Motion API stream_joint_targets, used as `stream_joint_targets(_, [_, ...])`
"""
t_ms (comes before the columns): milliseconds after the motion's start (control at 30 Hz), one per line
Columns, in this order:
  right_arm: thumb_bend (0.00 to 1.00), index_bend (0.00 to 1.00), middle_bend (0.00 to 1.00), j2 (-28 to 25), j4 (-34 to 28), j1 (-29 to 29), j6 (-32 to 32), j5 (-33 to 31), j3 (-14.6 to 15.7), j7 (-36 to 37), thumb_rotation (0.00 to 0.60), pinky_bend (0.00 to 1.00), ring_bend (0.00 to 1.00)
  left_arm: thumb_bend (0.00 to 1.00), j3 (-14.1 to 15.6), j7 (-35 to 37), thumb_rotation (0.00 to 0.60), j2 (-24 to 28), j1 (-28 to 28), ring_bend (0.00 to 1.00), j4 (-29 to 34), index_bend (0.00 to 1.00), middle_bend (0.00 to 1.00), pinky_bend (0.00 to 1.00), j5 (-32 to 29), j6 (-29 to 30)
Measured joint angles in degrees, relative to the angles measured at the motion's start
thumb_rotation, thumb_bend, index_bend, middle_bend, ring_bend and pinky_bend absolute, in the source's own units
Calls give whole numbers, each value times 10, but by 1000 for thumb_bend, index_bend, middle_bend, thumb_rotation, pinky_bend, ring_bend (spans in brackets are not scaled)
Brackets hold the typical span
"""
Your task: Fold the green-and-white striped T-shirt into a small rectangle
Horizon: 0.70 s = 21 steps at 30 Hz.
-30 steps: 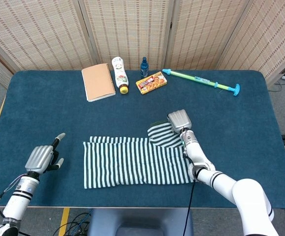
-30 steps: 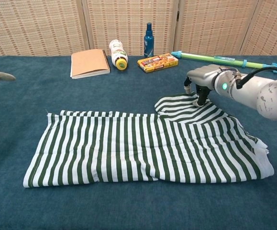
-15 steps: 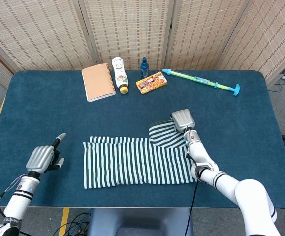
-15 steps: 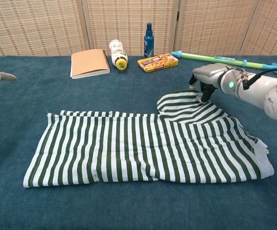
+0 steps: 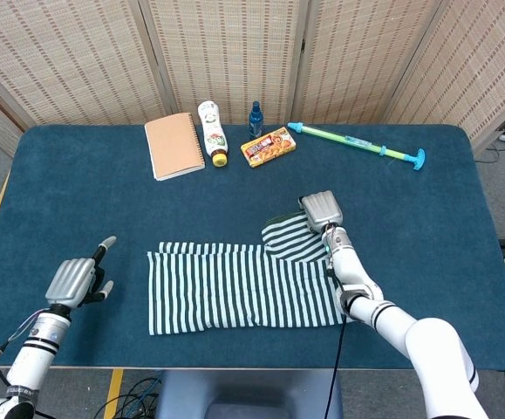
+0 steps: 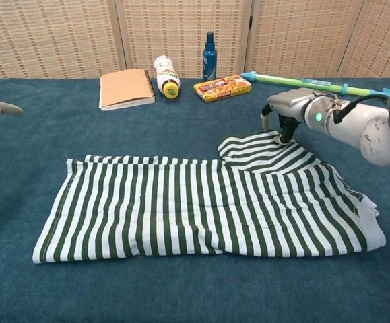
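Directly beneath the right hand [image 6: 287,111], the green-and-white striped T-shirt [image 6: 201,202] lies flat on the blue tabletop [image 5: 78,201], its long body running away toward the left hand [image 5: 76,279]. One sleeve juts out at the far edge of the garment, and the right hand's fingertips [image 6: 285,138] press down on that sleeve's tip; whether they pinch the cloth or only touch it cannot be told from either view. The left hand rests well apart from the shirt, just off its short edge, holding nothing, fingers apart.

Beyond the right hand, along the far side of the tabletop, stands a row of items: a tan spiral notebook [image 5: 174,145], a white bottle lying on its side [image 5: 211,133], a small upright blue bottle [image 5: 255,119], a yellow snack box [image 5: 268,146], and a green and blue water squirter [image 5: 357,145]. Woven screens [image 5: 235,44] stand behind the tabletop.
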<state>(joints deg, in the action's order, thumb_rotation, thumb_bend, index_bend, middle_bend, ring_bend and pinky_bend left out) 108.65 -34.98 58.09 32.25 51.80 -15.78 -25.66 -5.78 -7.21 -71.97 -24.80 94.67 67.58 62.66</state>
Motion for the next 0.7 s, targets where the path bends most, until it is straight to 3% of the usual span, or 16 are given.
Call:
stream_joint_targets(300, [388,328,960,8,11,1,-2,1,1,-5,600,1000,1000,406,1,5,600,-1,2,870,-3,0,870,999,1,-1])
stream_joint_targets(700, [406,408,960,1,-5,-11,17,15,7,-7,600,1000,1000,406,2,5,600,-4,1,870,-5,0,871,999,4,-3])
